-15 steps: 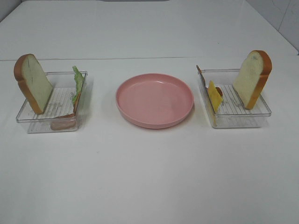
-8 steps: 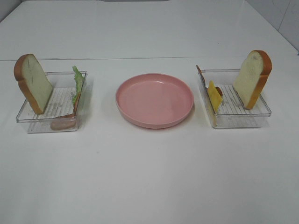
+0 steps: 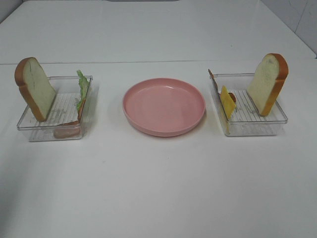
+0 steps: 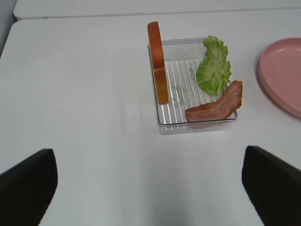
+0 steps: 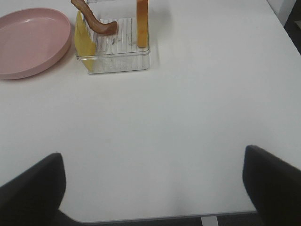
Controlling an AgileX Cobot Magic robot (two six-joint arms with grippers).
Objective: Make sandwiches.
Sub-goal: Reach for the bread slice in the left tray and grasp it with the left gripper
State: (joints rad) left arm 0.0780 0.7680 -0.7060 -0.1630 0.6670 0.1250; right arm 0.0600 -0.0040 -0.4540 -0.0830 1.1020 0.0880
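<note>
**Sandwich parts sorted in two trays, both end effectors spread wide and holding nothing**

Nearest of all, each wrist camera shows its own end effector. The left end effector (image 4: 150, 188) has its two dark fingertips far apart at the edges of the view, with only white worktop (image 3: 158, 188) between them. The right end effector (image 5: 153, 188) is spread the same way over the near edge of the worktop. Neither shows in the high view.

Beyond a wide band of bare worktop, three things sit in a row. The pink plate (image 3: 164, 105) is in the middle, between two clear trays and apart from both.

In the left tray (image 3: 54, 116), the left bacon strip (image 3: 67, 130) lies curled at the near end. Behind it, the lettuce (image 3: 82, 88) leans on the wall nearer the plate. The left bread slice (image 3: 35, 89) stands on edge against the outer wall and rises above the rim.

In the right tray (image 3: 250, 121), the cheese (image 3: 228, 101) stands against the wall nearer the plate. The right bacon strip (image 5: 94, 21) curves just beside the cheese toward the tray's far corner. The right bread slice (image 3: 268, 83) stands on edge at the outer side, taller than the tray.
</note>
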